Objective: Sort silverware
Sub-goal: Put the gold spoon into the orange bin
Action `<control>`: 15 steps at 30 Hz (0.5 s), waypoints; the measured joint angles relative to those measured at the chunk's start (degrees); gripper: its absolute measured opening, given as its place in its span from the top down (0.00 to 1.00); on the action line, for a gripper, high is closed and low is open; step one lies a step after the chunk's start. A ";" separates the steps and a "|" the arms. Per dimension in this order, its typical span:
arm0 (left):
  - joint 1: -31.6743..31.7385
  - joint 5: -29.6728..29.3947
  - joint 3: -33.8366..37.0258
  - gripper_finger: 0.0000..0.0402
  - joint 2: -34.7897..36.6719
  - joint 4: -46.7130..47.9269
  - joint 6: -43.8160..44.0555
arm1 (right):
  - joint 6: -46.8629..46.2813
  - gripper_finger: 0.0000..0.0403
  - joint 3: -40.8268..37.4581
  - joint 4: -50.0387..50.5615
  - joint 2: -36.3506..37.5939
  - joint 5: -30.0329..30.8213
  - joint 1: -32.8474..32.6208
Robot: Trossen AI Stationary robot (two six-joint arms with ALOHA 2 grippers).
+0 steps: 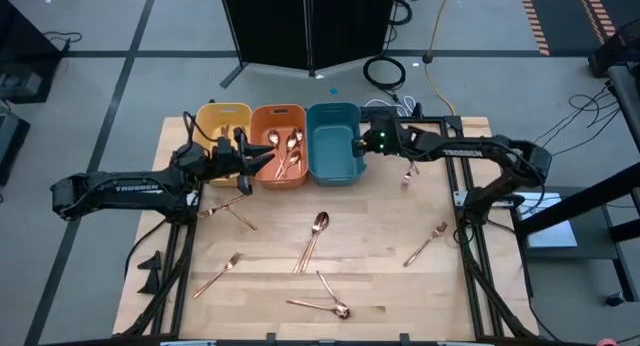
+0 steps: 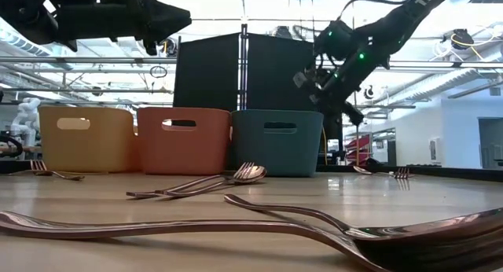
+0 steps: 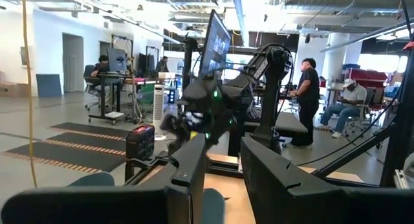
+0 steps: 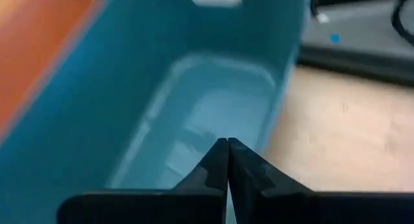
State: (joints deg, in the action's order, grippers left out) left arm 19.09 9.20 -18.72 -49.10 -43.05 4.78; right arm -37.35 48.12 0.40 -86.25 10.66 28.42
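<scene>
Right gripper (image 4: 227,160) hangs over the teal bin (image 1: 333,144), just inside its near-side rim; fingers pressed together, nothing between them. Bin floor below it is bare. In the low view this gripper (image 2: 346,107) sits raised above the bin top (image 2: 277,142).

Left gripper (image 1: 262,163) is over the seam between yellow bin (image 1: 223,126) and orange bin (image 1: 278,146), pointing toward the orange one. Fingers (image 3: 194,169) stand partly apart; cannot tell from any view whether they hold anything.

Silverware: several spoons (image 1: 287,151) lie in the orange bin, just ahead of the left gripper. The rest is loose on the table (image 1: 380,286): a fork and another piece (image 1: 232,208) below the left gripper, a fork (image 1: 219,271) near the front-left, a spoon pair (image 1: 313,238) mid-table, crossed pieces (image 1: 325,298) near the front edge, a fork (image 1: 426,242) well below the right gripper, one piece (image 1: 408,173) just beside the right arm.

People (image 3: 309,101) in the room behind.
</scene>
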 joint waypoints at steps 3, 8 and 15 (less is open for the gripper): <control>0.00 2.25 -0.81 0.76 0.00 1.96 0.81 | 3.38 1.00 0.02 -3.45 2.16 -0.11 -0.30; -3.20 5.14 -6.41 0.76 -0.12 17.33 0.42 | 12.38 1.00 0.02 -5.89 5.33 -0.54 -5.08; -10.47 0.50 -11.16 0.76 -5.57 29.63 -1.22 | 22.11 1.00 0.02 -5.37 6.00 -1.43 -15.54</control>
State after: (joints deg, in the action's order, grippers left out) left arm 8.62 9.70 -29.88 -54.67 -13.42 3.55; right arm -15.23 48.14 -4.97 -80.25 9.23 12.89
